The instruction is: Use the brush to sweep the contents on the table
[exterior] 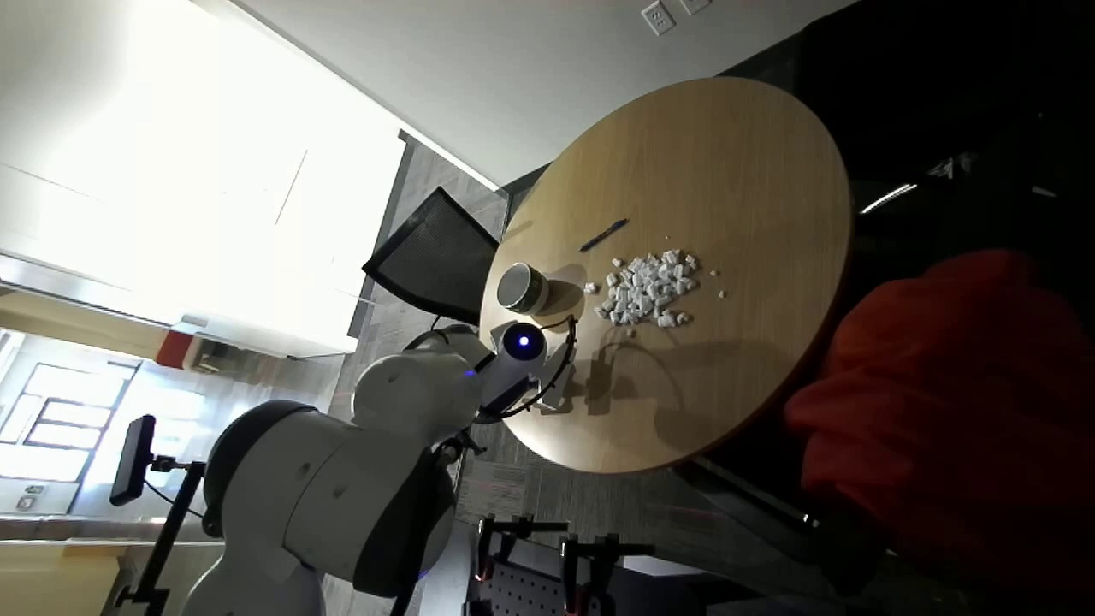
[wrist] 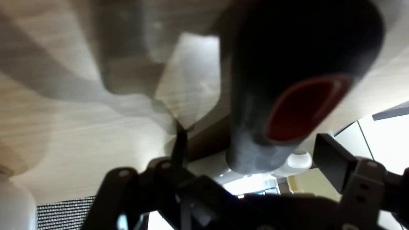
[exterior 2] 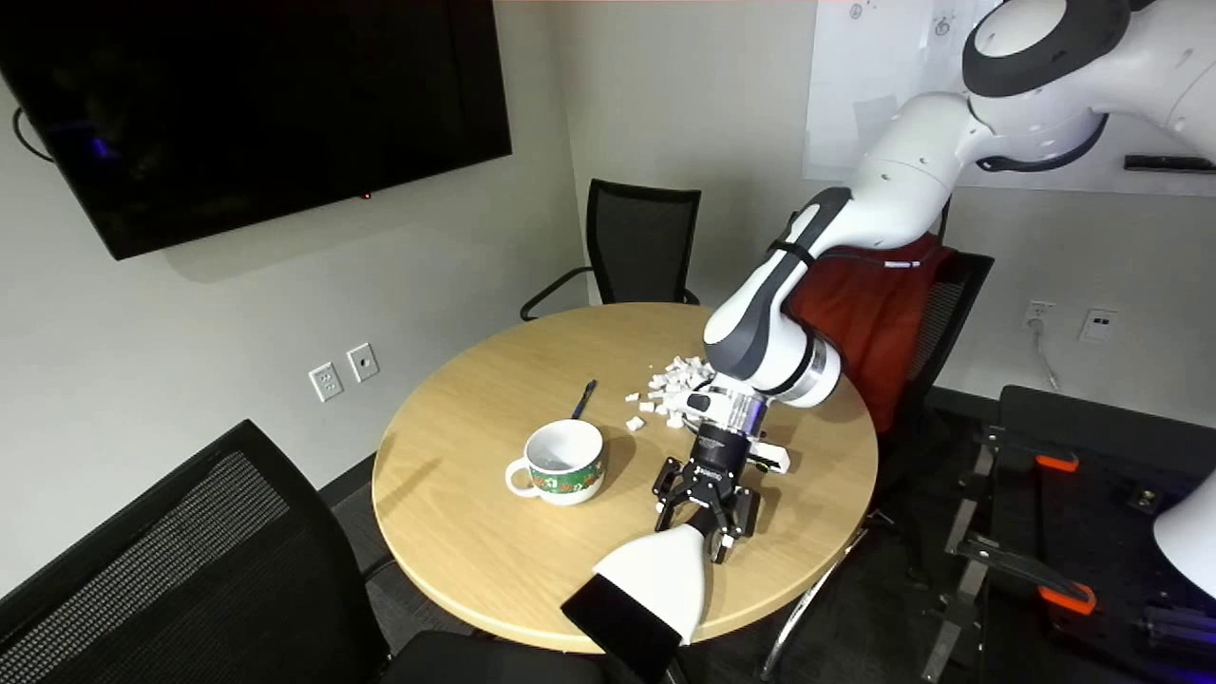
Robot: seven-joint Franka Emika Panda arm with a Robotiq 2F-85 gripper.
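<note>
The brush (exterior 2: 655, 575), with a flared white head and black bristles, lies at the near table edge in an exterior view. Its bristles reach past the edge. Its dark handle with a red inset fills much of the wrist view (wrist: 271, 150). My gripper (exterior 2: 698, 528) is open, pointing down, with its fingers on either side of the handle. Gaps show between handle and fingers in the wrist view (wrist: 255, 153). The white contents (exterior: 648, 287) lie heaped on the round tan table (exterior: 727, 162); the arm partly covers them in an exterior view (exterior 2: 676, 382).
A white mug with a green band (exterior 2: 567, 465) stands left of the gripper; it also shows in an exterior view (exterior: 523, 289). A slim dark pen (exterior: 604, 234) lies beside the heap. Chairs (exterior 2: 643, 242) and a red cloth (exterior 2: 860, 318) are around the table.
</note>
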